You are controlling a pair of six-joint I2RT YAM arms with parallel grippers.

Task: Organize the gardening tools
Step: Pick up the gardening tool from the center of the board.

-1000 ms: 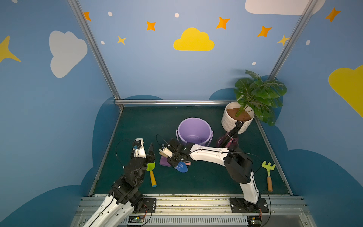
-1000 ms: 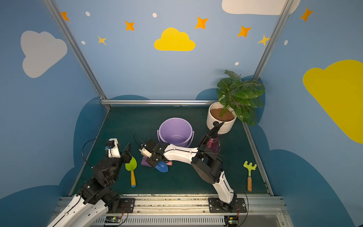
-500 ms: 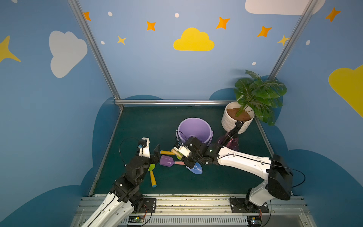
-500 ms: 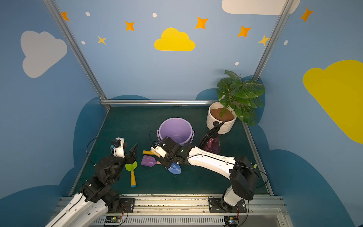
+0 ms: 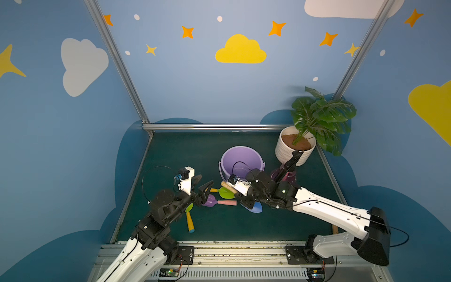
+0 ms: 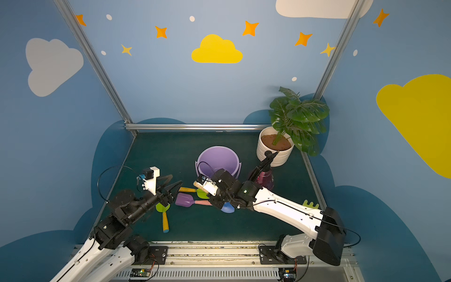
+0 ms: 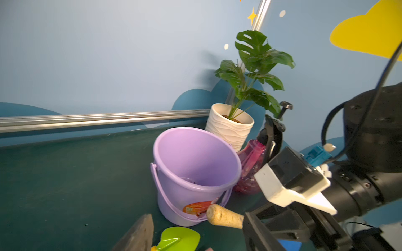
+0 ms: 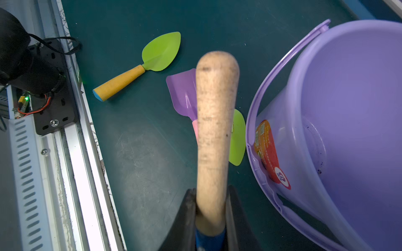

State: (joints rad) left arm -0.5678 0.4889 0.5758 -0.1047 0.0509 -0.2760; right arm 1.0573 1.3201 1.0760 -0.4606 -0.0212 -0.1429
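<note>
Your right pincer (image 8: 210, 202) clamps the blue trowel (image 5: 255, 208) by its handle beside the bucket (image 5: 241, 150); your left pincer (image 5: 206, 180) gapes wide near the purple trowel (image 5: 210, 201) on the table (image 5: 185, 156)

Soft, even light fills the scene, the leafy green plant (image 7: 261, 56) throws a faint shadow on the blue wall (image 7: 108, 54), and the pale wooden trowel handle (image 8: 215, 130) nearest the right wrist lens blurs.

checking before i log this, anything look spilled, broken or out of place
Nothing looks spilled or broken. The lilac plastic bucket stands upright and holds no tools, while a purple pink-handled toy trowel and two lime-green leaf-shaped trowels lie scattered on the dark green mat beside it.
</note>
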